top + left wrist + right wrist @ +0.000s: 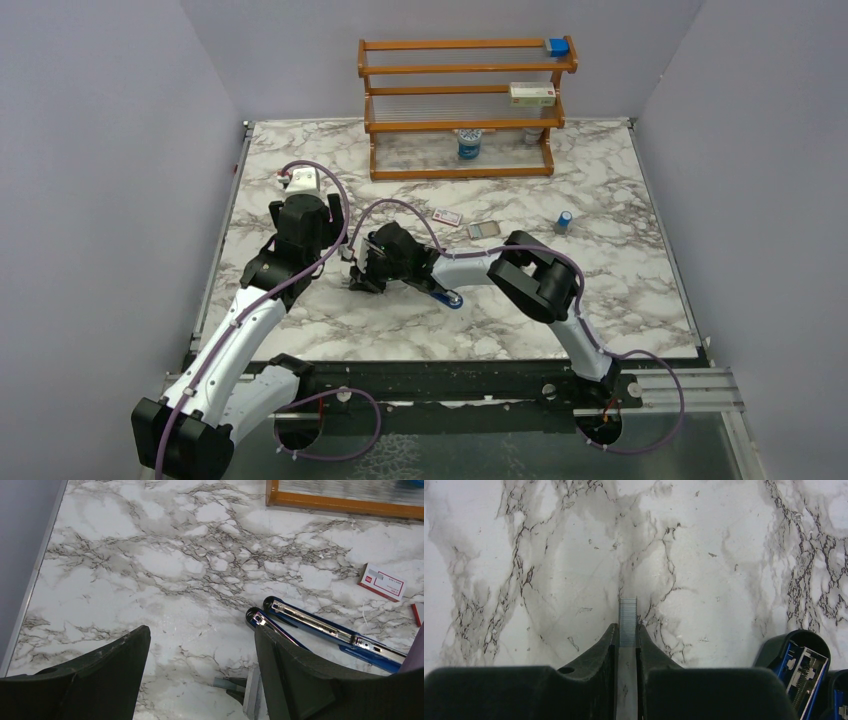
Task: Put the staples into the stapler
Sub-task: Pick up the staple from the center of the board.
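Note:
The blue stapler (320, 625) lies opened on the marble table, its two arms spread and the metal channel facing up. It also shows at the right wrist view's lower right (796, 665), and its end pokes out under the right arm in the top view (450, 298). My right gripper (627, 630) is shut on a short silver-grey strip of staples (628, 615), held low over the table left of the stapler's front end. The strip also shows in the left wrist view (226, 682). My left gripper (202, 635) is open and empty, hovering just left of the stapler.
A wooden rack (460, 110) stands at the back with a blue block (557, 46), a box (532, 94) and a jar (468, 145). A pink-and-white box (447, 216), a grey tray (483, 230) and a small blue cylinder (565, 220) lie behind the arms.

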Robot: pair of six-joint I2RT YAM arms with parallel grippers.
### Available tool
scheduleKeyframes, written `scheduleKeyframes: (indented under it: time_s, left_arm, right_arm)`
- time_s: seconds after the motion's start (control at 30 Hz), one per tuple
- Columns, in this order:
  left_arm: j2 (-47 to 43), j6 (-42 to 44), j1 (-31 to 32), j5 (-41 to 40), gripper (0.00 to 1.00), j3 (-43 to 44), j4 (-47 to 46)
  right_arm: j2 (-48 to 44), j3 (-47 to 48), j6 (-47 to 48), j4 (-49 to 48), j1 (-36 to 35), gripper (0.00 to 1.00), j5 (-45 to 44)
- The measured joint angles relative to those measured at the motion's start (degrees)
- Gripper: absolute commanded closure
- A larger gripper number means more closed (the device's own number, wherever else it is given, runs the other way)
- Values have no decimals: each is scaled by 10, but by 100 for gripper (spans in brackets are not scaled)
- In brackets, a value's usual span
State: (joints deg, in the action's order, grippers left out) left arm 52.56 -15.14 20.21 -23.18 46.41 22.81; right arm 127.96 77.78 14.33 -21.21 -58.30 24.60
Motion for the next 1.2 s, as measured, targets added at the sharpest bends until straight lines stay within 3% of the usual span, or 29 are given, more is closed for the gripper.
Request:
scheduleKeyframes:
  time_s: [0.43, 0.6, 0.77, 1.0, 1.2]
  left_arm:
    - [0, 0, 0, 25, 19, 8, -12]
    - [0, 1, 0, 38, 15, 97, -24]
    - [-15, 6, 0, 73, 12, 186, -80]
    - [-8, 16, -3, 238, 9, 216, -192]
    - [4, 2, -3, 410, 9, 120, -375]
  right_arm:
    - [-30, -30, -42, 6, 0, 93, 3]
    - [-94, -68, -63, 14, 2, 93, 1]
    - [-215, -128, -101, -3, 35, 94, 5]
    - [-418, -245, -190, -39, 197, 95, 20]
    - [-564, -286, -256, -54, 300, 95, 22]
